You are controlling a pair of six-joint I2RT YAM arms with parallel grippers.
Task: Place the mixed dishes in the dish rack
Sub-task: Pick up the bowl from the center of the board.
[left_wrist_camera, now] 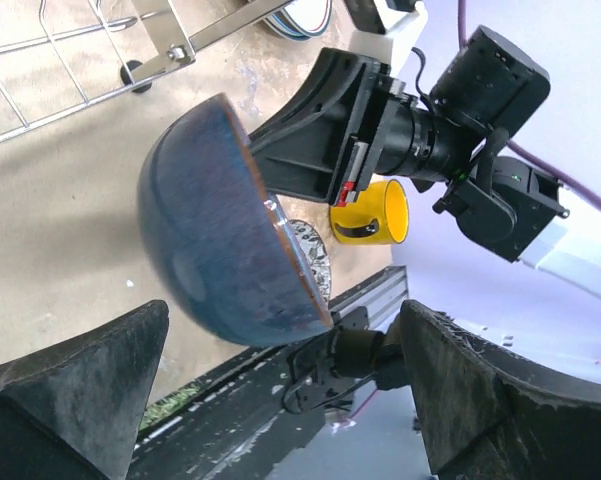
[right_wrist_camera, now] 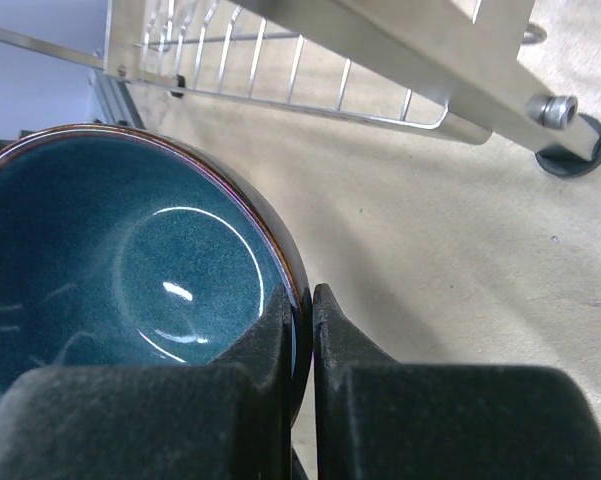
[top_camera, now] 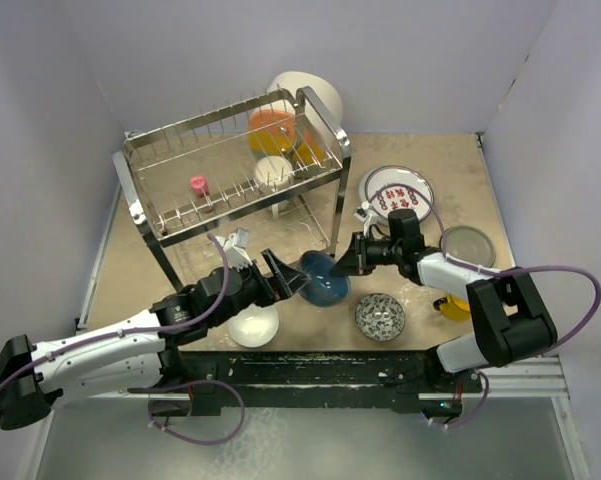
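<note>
My right gripper (top_camera: pixel 346 262) is shut on the rim of the dark blue bowl (top_camera: pixel 323 279), one finger inside and one outside (right_wrist_camera: pixel 300 305). The bowl (left_wrist_camera: pixel 220 240) is tilted on its side above the table, in front of the dish rack (top_camera: pixel 230 170). My left gripper (top_camera: pixel 285 275) stands open just left of the bowl, its fingers (left_wrist_camera: pixel 80 395) wide apart and holding nothing. On the table lie a white bowl (top_camera: pixel 253 325), a small grey-patterned bowl (top_camera: pixel 380 316), a yellow cup (top_camera: pixel 450 305), a red-lettered white plate (top_camera: pixel 395 193) and a grey plate (top_camera: pixel 468 245).
The rack's upper tier holds orange dishes (top_camera: pixel 272 128), a white cup (top_camera: pixel 273 172) and a small pink piece (top_camera: pixel 197 185). A large white bowl (top_camera: pixel 310 90) stands behind the rack. A rack leg and foot (right_wrist_camera: pixel 570 150) stand close behind the blue bowl.
</note>
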